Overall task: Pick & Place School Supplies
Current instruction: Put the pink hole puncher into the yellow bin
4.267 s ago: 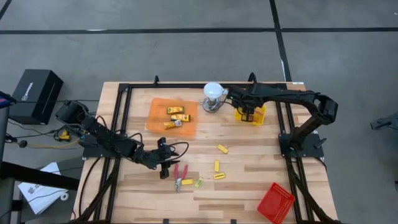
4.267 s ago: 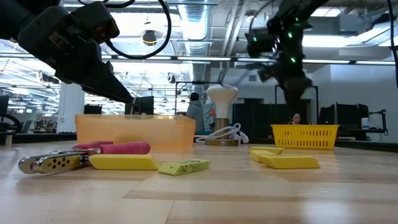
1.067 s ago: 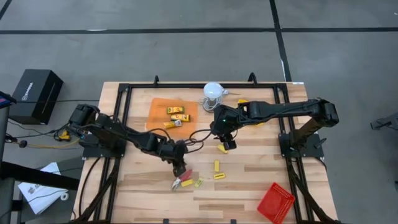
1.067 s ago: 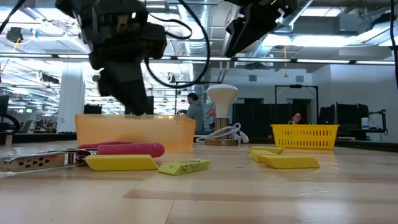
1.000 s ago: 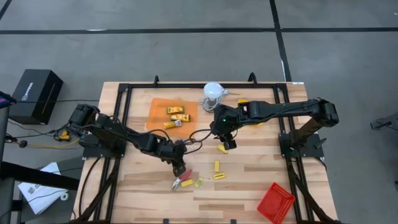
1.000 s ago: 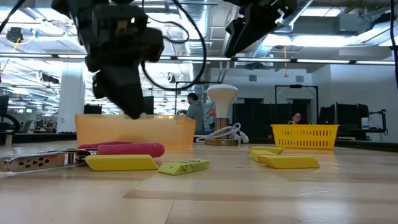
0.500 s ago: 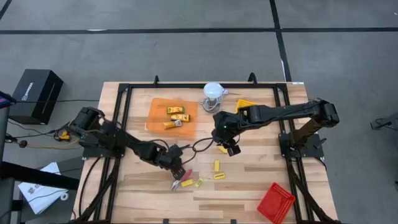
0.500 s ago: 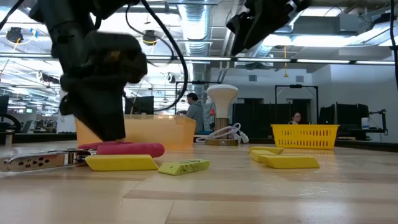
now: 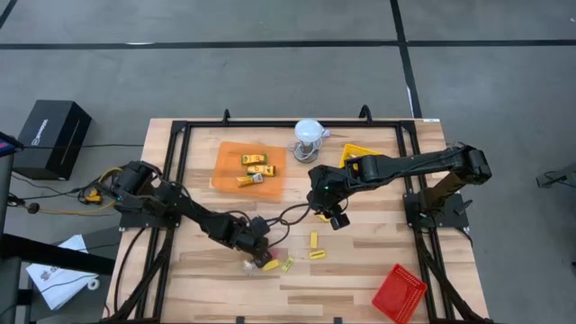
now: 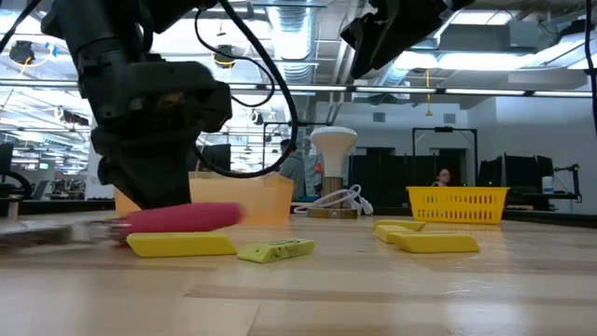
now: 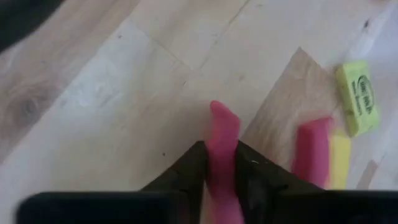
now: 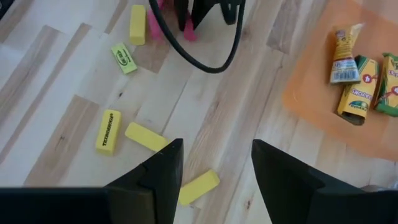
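Now at the bench point(image 9: 378, 270), largest things first. My left arm reaches low across the front-left part of the boards; my right arm stretches in from the right edge toward the middle.

Orange tray point(image 9: 229, 175) sits toward the back-left, with a few yellow packets point(image 9: 255, 160) already in it. Yellow tray point(image 9: 353, 152) is at the back, just beside the white domed object point(image 9: 309, 131). Red tray point(image 9: 399, 292) sits in the front-right corner.

Right hand point(image 9: 335, 219) hovers near the bench middle, fingers point(image 12: 163, 171) apart and carrying nothing, with a yellow block point(image 12: 198, 186) on the boards right under it.

Left hand point(image 9: 259, 245) is where the change is. Half a second ago it stood just above the red-handled tool point(image 10: 182, 217); now it is down at the boards and its fingers point(image 11: 186, 174) have come together on one red handle. From the wrist I see that handle pinched between the two pads, the second handle free alongside. The metal end is smeared in the low view, so I judge the tool has begun to shift in the grip.

Small stuff near the front edge: a yellow block point(image 10: 182, 245) beside the tool, then a green-yellow eraser point(image 10: 276, 250).

My reading: the pick is made. Lift and carry remain, and I cannot tell which tray is meant.
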